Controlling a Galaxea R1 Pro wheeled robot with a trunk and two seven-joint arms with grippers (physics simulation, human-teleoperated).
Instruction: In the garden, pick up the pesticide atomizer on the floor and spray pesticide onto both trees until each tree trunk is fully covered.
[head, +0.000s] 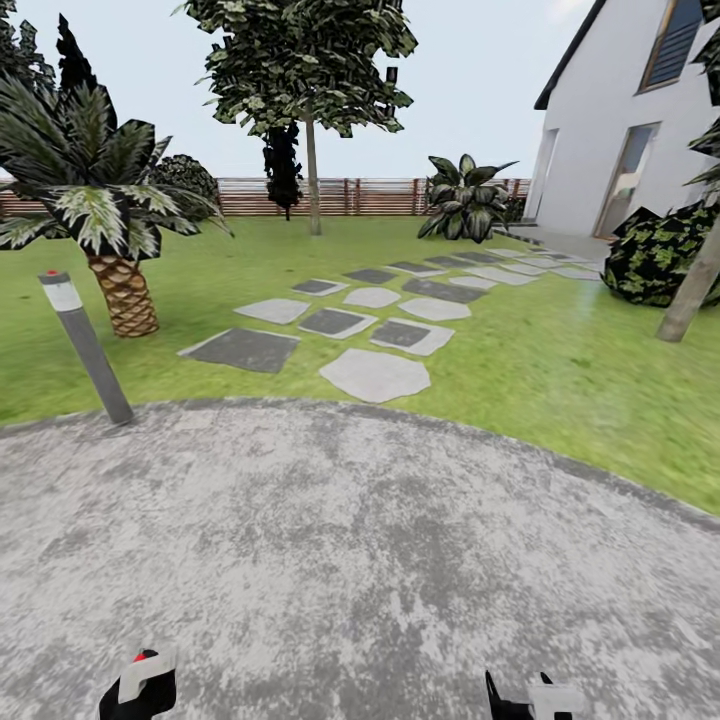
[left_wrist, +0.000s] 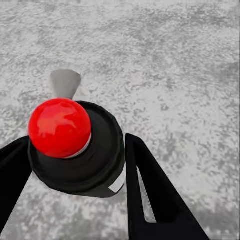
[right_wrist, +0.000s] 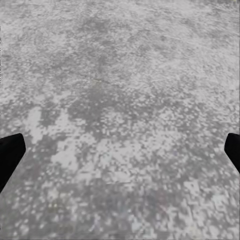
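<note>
Between the left hand's (left_wrist: 75, 165) black fingers, above the grey floor (left_wrist: 175, 60): pesticide atomizer (left_wrist: 75, 145), held at its dark cap, probably light, rigid, slick — best gripped low on the body; right hand (right_wrist: 120, 150) spread wide, holding nothing.

One palm (head: 95, 200) stands at nine o'clock, with one grey lamp post (head: 87, 345) beside it. Two pale tree trunks are visible: one (head: 313, 175) at twelve o'clock, one (head: 692, 285) at three o'clock. One white house (head: 625, 120) is at two o'clock. Two grippers show, left (head: 140, 685) and right (head: 530, 700). One atomizer (left_wrist: 75, 145) sits between the left fingers.
</note>
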